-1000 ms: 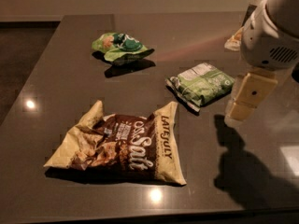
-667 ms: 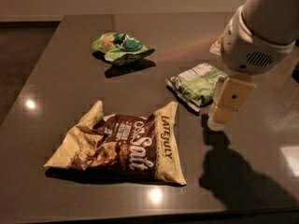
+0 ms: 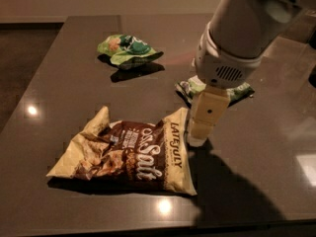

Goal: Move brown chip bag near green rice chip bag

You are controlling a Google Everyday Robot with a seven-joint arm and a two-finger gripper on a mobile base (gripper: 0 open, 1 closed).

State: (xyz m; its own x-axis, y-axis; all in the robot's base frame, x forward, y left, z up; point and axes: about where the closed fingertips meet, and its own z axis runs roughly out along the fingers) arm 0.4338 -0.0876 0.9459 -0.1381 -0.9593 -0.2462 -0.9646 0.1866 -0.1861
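The brown chip bag (image 3: 131, 153) lies flat on the dark table at the front centre, with cream-yellow edges and white "Salt" and "LATE JULY" lettering. The green rice chip bag (image 3: 128, 49) lies crumpled at the back left of the table, well apart from it. My gripper (image 3: 202, 127) hangs from the white arm at the right and points down. Its cream tip is just beside the brown bag's right edge, well above the table.
A flat green packet (image 3: 190, 88) with a pale panel lies behind my gripper, mostly hidden by the arm. The table's (image 3: 59, 88) left edge runs along the far left, with darker floor beyond. The front edge is close below the brown bag.
My arm has swung left and forward from the table's right side to the brown bag's right edge, and now covers most of the flat green packet. The bags have not moved.
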